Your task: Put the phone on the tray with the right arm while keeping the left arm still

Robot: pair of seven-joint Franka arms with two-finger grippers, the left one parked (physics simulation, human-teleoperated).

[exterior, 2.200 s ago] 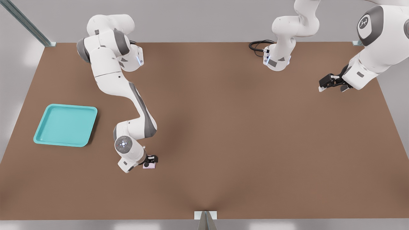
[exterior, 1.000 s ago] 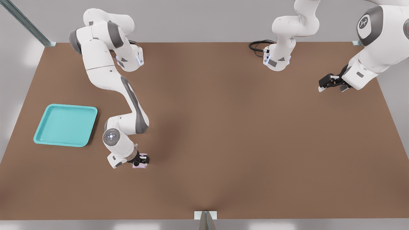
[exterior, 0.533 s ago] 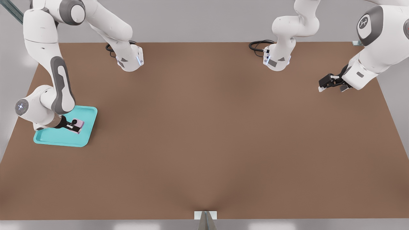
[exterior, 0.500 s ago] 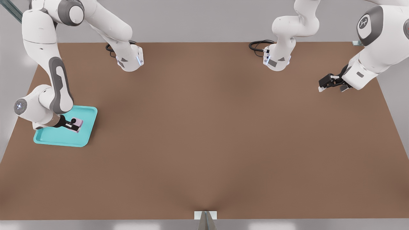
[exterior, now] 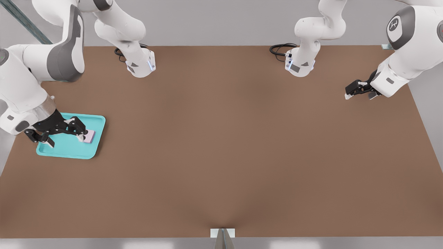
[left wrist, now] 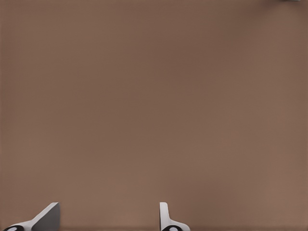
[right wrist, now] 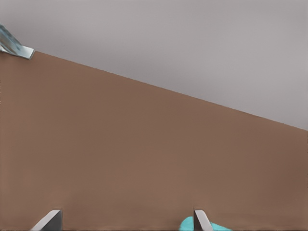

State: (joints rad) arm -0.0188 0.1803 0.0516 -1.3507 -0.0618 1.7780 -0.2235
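One of the gripper's [exterior: 65,133] spread fingers [exterior: 79,137] covers part of the phone [exterior: 89,136]. The right wrist view crops the tray [right wrist: 217,226] beside a finger to a sliver.

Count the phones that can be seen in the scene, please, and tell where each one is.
1. The phone lies on the tray, near its edge on the front view's right. The gripper, open, hangs over the tray beside it. None seems hidden, though the gripper covers part of the tray.
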